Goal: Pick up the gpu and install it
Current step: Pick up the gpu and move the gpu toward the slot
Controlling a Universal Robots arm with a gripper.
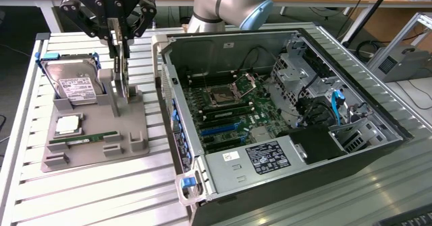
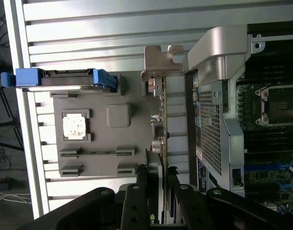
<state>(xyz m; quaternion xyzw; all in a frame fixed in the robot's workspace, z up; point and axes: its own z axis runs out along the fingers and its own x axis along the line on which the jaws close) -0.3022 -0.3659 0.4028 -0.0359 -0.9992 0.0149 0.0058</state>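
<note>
The open black computer case [image 1: 304, 193] lies nearest. Just beside it, on the flat grey plastic holder tray [image 1: 94, 127], the gpu [image 1: 122, 79] [image 2: 160, 122], a thin green circuit card, stands upright. The black gripper [image 1: 119, 44] [image 2: 158, 191] pinches its top edge between both fingers.

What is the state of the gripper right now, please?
Gripper: closed on the gpu, which stands upright in the grey holder.

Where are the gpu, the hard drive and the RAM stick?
gpu [image 1: 123, 79]: exterior view, upright card's lower half.
hard drive [image 1: 76, 88]: exterior view, white label.
RAM stick [image 1: 84, 137]: exterior view, middle of green strip.
</note>
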